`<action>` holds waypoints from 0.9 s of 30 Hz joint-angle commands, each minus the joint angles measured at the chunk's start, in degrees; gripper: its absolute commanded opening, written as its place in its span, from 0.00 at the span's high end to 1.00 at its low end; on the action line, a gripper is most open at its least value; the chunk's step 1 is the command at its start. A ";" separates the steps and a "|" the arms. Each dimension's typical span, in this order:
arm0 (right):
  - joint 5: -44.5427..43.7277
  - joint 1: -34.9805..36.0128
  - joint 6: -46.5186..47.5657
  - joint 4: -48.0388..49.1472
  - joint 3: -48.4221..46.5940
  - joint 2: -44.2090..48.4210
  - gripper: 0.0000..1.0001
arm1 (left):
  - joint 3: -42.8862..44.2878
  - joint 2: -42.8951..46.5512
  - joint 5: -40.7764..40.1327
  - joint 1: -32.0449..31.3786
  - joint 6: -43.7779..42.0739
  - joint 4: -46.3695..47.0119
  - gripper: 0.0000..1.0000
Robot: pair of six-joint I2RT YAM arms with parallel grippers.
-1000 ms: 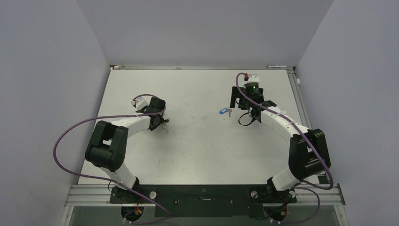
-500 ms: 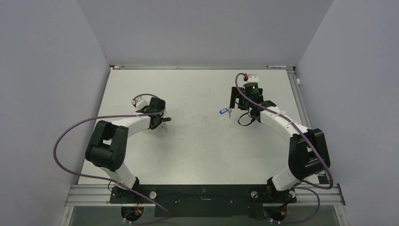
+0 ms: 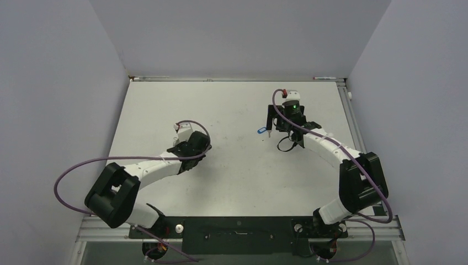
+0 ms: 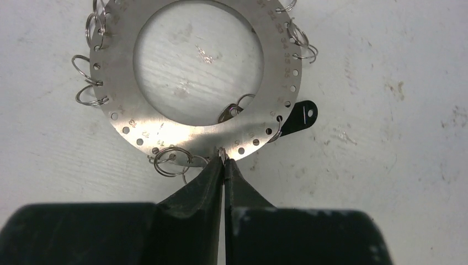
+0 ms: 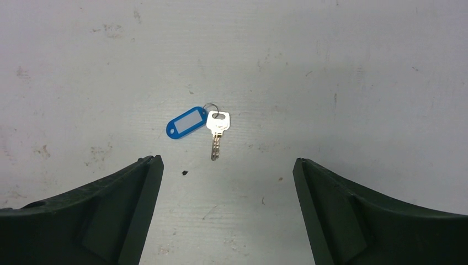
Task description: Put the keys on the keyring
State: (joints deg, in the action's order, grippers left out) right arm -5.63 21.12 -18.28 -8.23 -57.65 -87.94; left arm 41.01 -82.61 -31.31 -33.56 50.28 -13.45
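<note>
In the left wrist view the keyring, a flat grey disc with a wide hole and wire loops round its rim, lies on the table. My left gripper is shut on its near edge, pinching the rim where a small wire loop sits. The black head of one key sticks out from under the ring's right side. In the right wrist view the other key lies flat with its blue tag. My right gripper hangs open just short of it, one finger on either side, touching nothing.
The white table is walled in grey at the left, back and right. The blue-tagged key lies right of centre, beside the right arm's wrist. Purple cables loop from both arms.
My left gripper has shut on the keyring's edge, and the left arm has swung right and toward the near side. The right gripper has shifted slightly over the blue-tagged key and stayed open.
</note>
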 commanded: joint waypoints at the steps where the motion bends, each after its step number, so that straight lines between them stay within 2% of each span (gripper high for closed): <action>1: 1.55 1.72 -0.56 6.72 2.81 5.73 0.07 | -3.54 4.14 -3.32 -4.58 -1.99 5.36 1.00; 10: 1.58 2.71 -2.96 4.72 8.50 13.30 0.09 | -12.15 10.20 -0.24 -13.03 -2.40 17.24 1.00; 17: 2.38 3.79 -5.46 -1.96 14.18 22.62 0.11 | -13.46 7.52 -1.97 -23.26 2.81 19.41 1.00; 22: 5.17 5.34 -6.99 -3.16 17.31 30.01 0.11 | -10.76 3.46 -3.39 -31.19 4.95 19.62 1.00; 23: 6.82 5.85 -7.10 -2.97 17.83 31.23 0.11 | -10.32 3.12 -3.89 -32.42 4.76 19.34 0.90; 24: 7.30 6.37 -7.00 -2.72 18.24 32.31 0.11 | -9.92 3.30 -4.16 -33.39 4.25 18.89 0.65; 25: 7.45 6.99 -6.69 -2.73 18.61 33.25 0.11 | -9.72 4.15 -4.64 -34.23 3.80 18.31 0.44; 26: 7.46 7.53 -6.24 -2.78 18.78 34.06 0.11 | -9.54 5.43 -4.53 -34.62 3.07 17.53 0.30; 27: 7.47 8.27 -6.09 -3.14 18.68 34.67 0.11 | -9.16 6.99 -4.00 -34.72 1.87 16.75 0.20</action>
State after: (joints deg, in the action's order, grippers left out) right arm -0.27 27.24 -24.16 -11.66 -39.59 -56.40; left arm 29.02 -78.94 -33.56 -67.07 53.39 3.51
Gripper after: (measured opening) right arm 0.890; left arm 0.633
